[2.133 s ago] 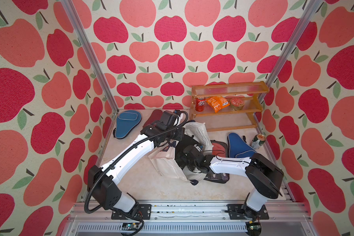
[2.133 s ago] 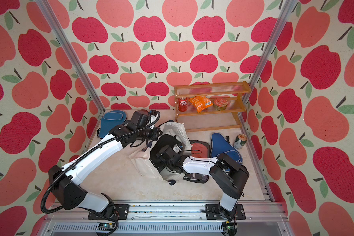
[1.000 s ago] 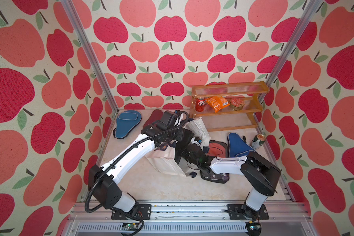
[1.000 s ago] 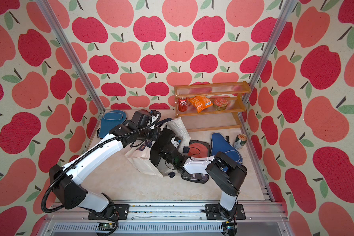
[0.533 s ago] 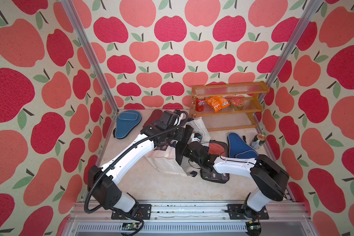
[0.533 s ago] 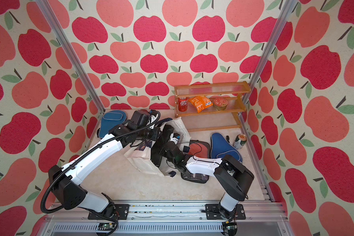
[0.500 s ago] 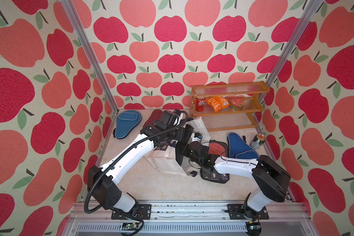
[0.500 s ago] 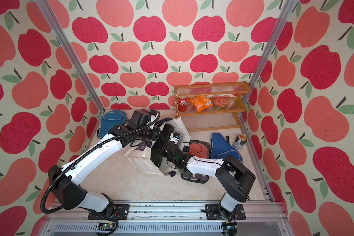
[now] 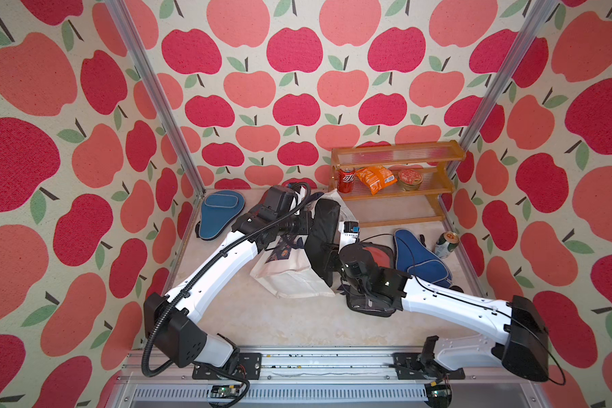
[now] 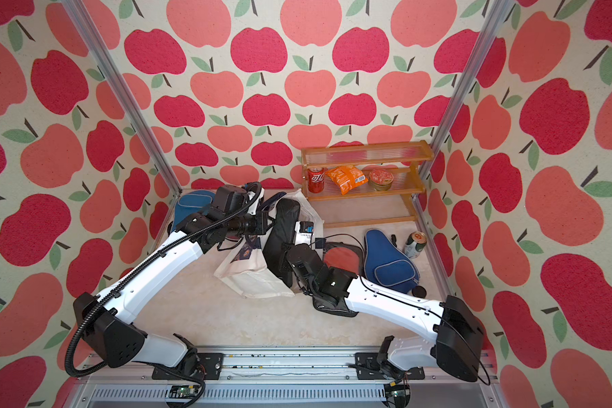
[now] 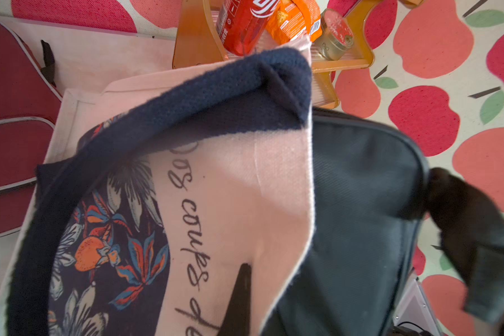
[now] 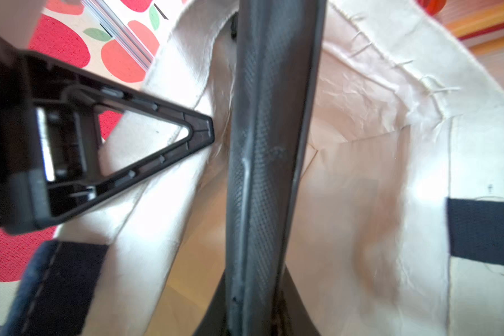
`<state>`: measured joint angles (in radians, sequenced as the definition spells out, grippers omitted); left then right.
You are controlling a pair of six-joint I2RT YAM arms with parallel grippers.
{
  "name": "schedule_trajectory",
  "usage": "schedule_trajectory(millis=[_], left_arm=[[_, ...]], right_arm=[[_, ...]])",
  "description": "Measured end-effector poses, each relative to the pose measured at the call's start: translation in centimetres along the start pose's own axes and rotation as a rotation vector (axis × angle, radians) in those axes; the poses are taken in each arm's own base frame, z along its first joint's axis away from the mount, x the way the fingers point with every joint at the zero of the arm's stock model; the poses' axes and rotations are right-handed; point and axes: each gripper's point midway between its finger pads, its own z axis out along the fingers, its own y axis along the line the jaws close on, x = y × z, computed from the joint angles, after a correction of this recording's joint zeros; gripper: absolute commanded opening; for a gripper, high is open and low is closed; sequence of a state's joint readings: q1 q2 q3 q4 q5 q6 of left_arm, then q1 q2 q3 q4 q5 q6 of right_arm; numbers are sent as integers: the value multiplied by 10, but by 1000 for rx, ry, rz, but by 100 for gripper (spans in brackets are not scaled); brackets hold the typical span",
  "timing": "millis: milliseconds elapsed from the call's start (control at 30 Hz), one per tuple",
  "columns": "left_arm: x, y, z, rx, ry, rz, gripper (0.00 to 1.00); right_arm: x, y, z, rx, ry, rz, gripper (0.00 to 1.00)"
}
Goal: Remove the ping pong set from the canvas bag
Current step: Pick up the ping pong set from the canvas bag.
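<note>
Your left gripper (image 11: 239,293) was clamped tight on the rim of the canvas bag (image 9: 290,279), which lay mid-table (image 9: 262,318), while your right gripper (image 9: 329,259), jaws nearly closed, pinched a black-edged pouch (image 9: 324,226) standing on edge, partly inside the bag's open mouth.

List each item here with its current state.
canvas bag, open, held at rim by left gripper
black pouch, on edge, partly out, held by right gripper
red-paddle pouch, flat on floor
light blue case, flat on floor
dark blue case, flat on floor
red can, upright on shelf
green can, upright on floor
</note>
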<state>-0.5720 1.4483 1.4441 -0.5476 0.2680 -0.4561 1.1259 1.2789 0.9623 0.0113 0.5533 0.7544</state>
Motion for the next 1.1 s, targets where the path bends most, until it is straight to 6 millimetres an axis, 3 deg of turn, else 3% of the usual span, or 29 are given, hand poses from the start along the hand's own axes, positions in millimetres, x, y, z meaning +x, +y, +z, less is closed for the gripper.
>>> schedule_trajectory(millis=[367,600,833,1100], left_arm=[[-3,-12,13,150,-32,-141,0],[-6,-8,21,241,-46,-277,0],[-26,-7,18,328,-116,-364,0],[-48,-20,15,430,-188,-402,0]], right_arm=[[-64,-27,-68,98,-136,-157,0],[-129,-16,-111,93,-273,-181,0],[-132,-14,-109,115,-259,-240,0],[-138,-15,-114,145,-250,-287,0]])
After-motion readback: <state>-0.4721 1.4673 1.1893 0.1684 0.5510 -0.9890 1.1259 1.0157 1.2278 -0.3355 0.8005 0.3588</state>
